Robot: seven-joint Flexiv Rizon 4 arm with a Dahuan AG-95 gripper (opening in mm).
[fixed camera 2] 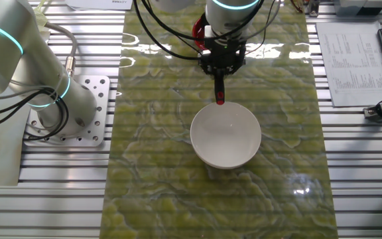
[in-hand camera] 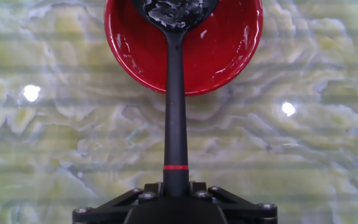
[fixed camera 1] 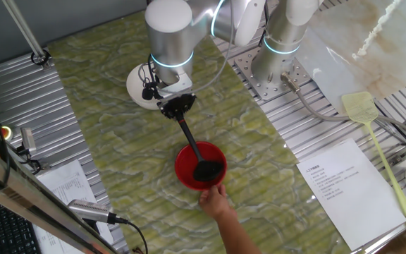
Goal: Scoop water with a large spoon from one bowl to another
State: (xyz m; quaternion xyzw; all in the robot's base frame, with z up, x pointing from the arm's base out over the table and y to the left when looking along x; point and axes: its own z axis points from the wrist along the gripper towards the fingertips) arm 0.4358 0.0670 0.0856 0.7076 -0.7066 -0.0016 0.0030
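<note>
The green-veined, marble-patterned table mat [fixed camera 1: 118, 106] is being used as the work surface. The plain round white bowl [fixed camera 2: 225, 136] is being kept behind the arm, well apart from the glossy round red bowl [in-hand camera: 229, 56], probably as the receiving vessel. The red bowl is being steadied at its near rim by a person's bare hand [fixed camera 1: 214, 200], apparently to stop it sliding. The black long-handled ladle [in-hand camera: 175, 112] is being gripped at its handle end by the two-finger gripper [in-hand camera: 175, 193], clenched on it, with the scoop being dipped inside the red bowl. Water [in-hand camera: 174, 11] is being seen only as glints in the scoop and drops inside the red bowl.
</note>
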